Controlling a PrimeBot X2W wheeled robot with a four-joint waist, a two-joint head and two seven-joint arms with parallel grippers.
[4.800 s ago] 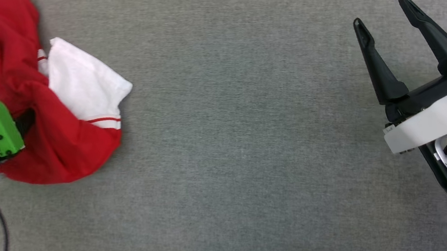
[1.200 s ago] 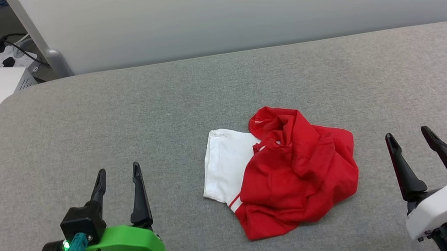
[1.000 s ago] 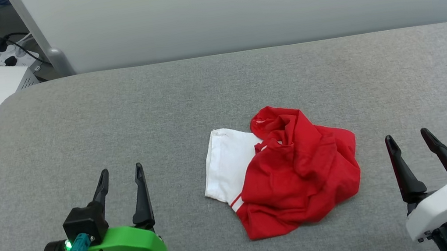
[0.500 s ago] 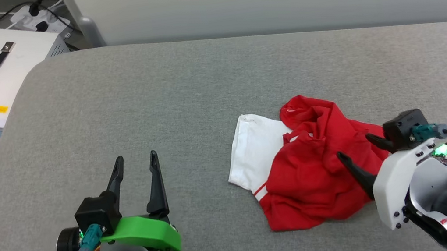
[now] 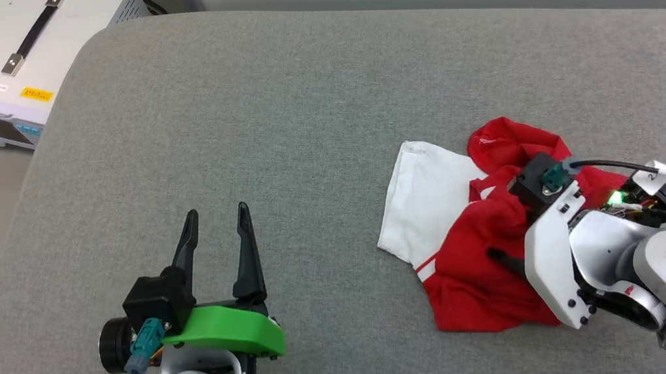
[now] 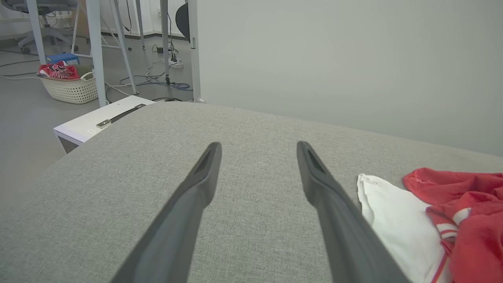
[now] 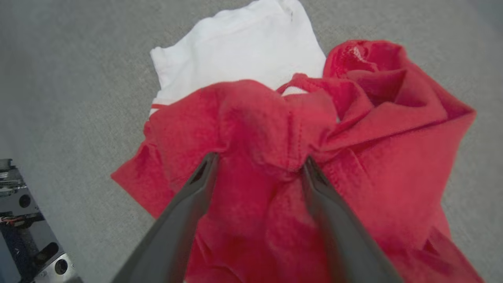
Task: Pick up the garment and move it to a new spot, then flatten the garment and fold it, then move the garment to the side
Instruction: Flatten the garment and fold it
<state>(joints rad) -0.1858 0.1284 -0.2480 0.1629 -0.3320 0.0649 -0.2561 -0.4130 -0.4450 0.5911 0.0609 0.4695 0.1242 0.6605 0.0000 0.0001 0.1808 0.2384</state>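
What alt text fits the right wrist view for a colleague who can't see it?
The right gripper points down at the crumpled red garment, its open jaws standing either side of a raised fold of red fabric. The garment's white sleeve lies spread just beyond, on the grey fabric surface.

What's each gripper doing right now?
Left gripper: open, empty.
Right gripper: open, straddling a raised fold of the red T-shirt, not yet closed on it.
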